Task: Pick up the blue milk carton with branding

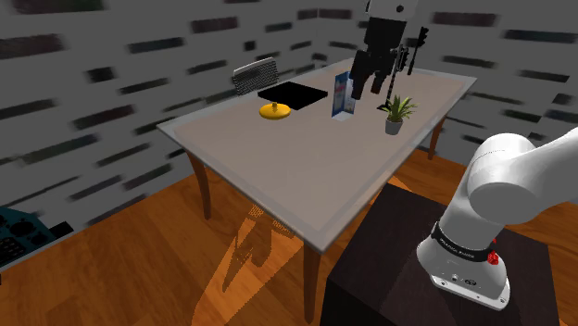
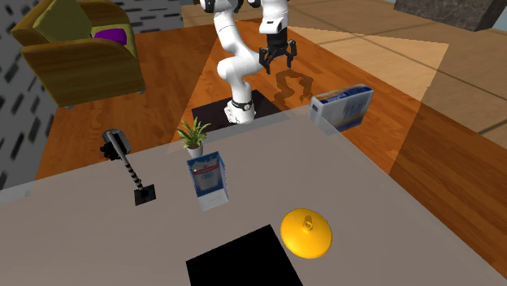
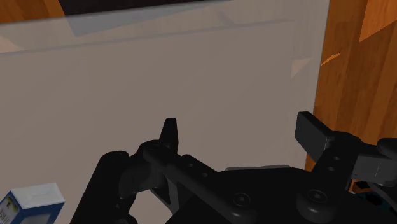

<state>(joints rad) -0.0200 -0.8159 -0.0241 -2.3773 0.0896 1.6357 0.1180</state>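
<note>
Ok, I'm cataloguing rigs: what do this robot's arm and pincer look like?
The arm is glossy white, with rounded tubular links and dark joints; a dark band with pale lettering rings its lowest segment, beside a small red mark. The pincer is all black, with two blocky fingers.

Legible text: none could be read. Blue milk carton: its faces bore white and pale-blue printed panels. The lettering on them was too small to make out in the shoulder view, the second exterior view or the wrist view. Blue-and-white box: it carried a printed panel with small marks, and no word or number was readable. Arm's base: a dark band held one line of pale lettering, which was not decipherable.
</note>
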